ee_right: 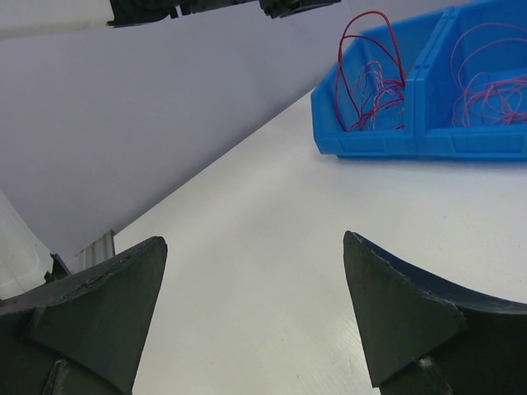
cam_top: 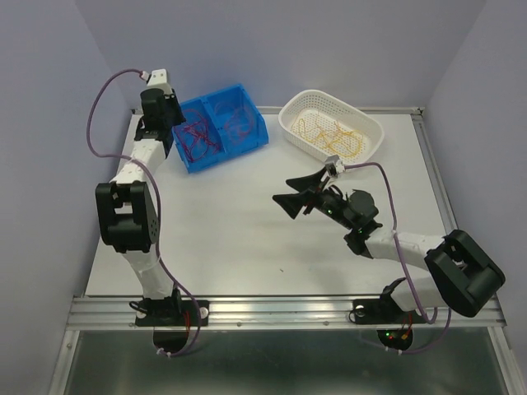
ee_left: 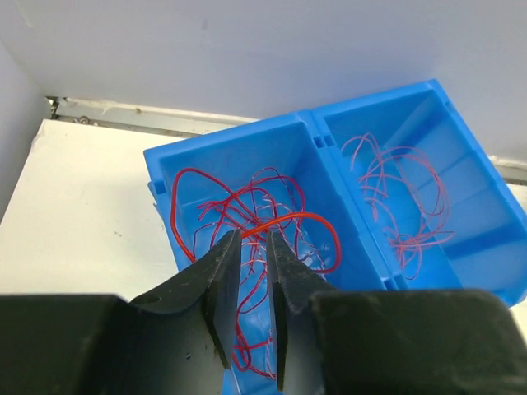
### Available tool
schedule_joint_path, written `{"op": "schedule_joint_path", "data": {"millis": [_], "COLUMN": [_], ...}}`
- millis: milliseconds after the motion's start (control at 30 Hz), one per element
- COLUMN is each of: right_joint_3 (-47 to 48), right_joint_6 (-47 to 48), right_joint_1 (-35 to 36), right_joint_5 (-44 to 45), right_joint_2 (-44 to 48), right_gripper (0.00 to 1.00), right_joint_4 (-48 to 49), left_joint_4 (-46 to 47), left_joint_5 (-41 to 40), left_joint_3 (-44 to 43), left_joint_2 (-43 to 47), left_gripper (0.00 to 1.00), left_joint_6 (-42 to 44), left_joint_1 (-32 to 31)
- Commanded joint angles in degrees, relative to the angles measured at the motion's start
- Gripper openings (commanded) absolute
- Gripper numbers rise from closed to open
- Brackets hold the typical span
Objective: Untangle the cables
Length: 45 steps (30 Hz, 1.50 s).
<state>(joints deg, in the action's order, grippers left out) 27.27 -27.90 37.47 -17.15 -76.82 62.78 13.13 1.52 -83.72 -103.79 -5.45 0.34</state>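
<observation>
Your left end effector (ee_left: 253, 235) sits part open and empty above a dark red wire cable (ee_left: 300, 215) in the blue plastic bin (ee_left: 230, 136) at the far-left corner of the worktop (cam_top: 247, 239), probably to tease it out; right end effector (ee_right: 251, 239) is wide open, empty.

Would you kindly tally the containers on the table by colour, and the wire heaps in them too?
Blue bins: 2
White baskets: 1
Red wire heaps: 2
Yellow wire heaps: 1
Total: 6
</observation>
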Motion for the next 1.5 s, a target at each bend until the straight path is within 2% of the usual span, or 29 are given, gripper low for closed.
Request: {"op": "schedule_joint_path", "data": {"millis": [0, 133, 367, 533, 633, 700, 733, 800, 833, 1067, 1133, 1167, 1267, 1367, 1467], "right_joint_3": [0.68, 0.59, -0.55, -1.07, -0.81, -0.72, -0.90, -1.42, -1.95, -2.66, -3.62, -5.10, -7.83, -8.81, -11.44], "right_joint_6": [0.13, 0.04, -0.05, 0.39, 1.26, 1.97, 2.76, 3.46, 4.08, 7.60, 7.95, 7.78, 6.90, 5.41, 4.87], "right_joint_1": [-0.21, -0.21, -0.21, -0.21, -0.21, -0.21, -0.21, -0.21, -0.21, -0.21, -0.12, -0.21, -0.21, -0.21, -0.21], "right_joint_5": [-0.08, -0.61, -0.26, 0.53, 2.29, 4.31, 5.01, 7.21, 8.00, 13.80, 16.61, 19.58, 24.94, 30.22, 31.47], "right_joint_2": [1.93, 2.63, 4.57, 5.36, 6.33, 7.20, 8.34, 9.92, 11.67, 21.43, 24.07, 26.87, 32.49, 36.46, 41.03], "right_gripper": [0.93, 0.93, 0.93, 0.93, 0.93, 0.94, 0.96, 1.00, 1.00, 1.00, 1.00, 1.00, 1.00, 1.00, 1.00], "right_joint_4": [0.67, 0.15, -0.56, -2.22, -5.11, -7.05, -8.89, -10.66, -13.19, -28.84, -31.66, -32.19, -34.64, -40.01, -42.30], "left_joint_4": [1.11, 2.61, -0.03, 0.76, 1.02, 2.07, 2.78, 6.02, 6.91, 7.27, 7.44, 7.18, 7.79, 7.88, 7.97], "left_joint_5": [1.03, -0.11, 3.40, 3.05, 3.14, 2.96, 2.62, 2.00, 2.00, 4.10, 4.89, 5.07, 4.02, 3.06, 1.13], "left_joint_3": [-2.67, -5.13, -12.69, -11.82, -10.33, -7.53, -5.94, -0.51, 1.18, 11.46, 16.29, 17.96, 28.05, 33.96, 41.60], "left_joint_2": [-1.15, -5.79, -14.68, -13.03, -9.95, -5.56, -3.81, 1.64, 3.40, 18.08, 21.51, 25.26, 33.70, 42.40, 50.75], "left_gripper": [0.30, 0.29, 0.26, 0.27, 0.32, 0.38, 0.47, 0.57, 0.59, 0.90, 0.91, 0.99, 0.99, 0.99, 0.99], "left_joint_6": [0.97, 0.97, 0.97, 1.67, 2.55, 2.99, 3.17, 3.43, 3.69, 5.10, 6.84, 7.29, 8.09, 7.83, 5.99], "left_joint_1": [-0.16, -0.16, -0.16, -1.75, -1.75, -1.75, -1.75, -1.75, -1.75, -1.74, -1.74, -1.75, -1.66, -1.66, -1.57]}}
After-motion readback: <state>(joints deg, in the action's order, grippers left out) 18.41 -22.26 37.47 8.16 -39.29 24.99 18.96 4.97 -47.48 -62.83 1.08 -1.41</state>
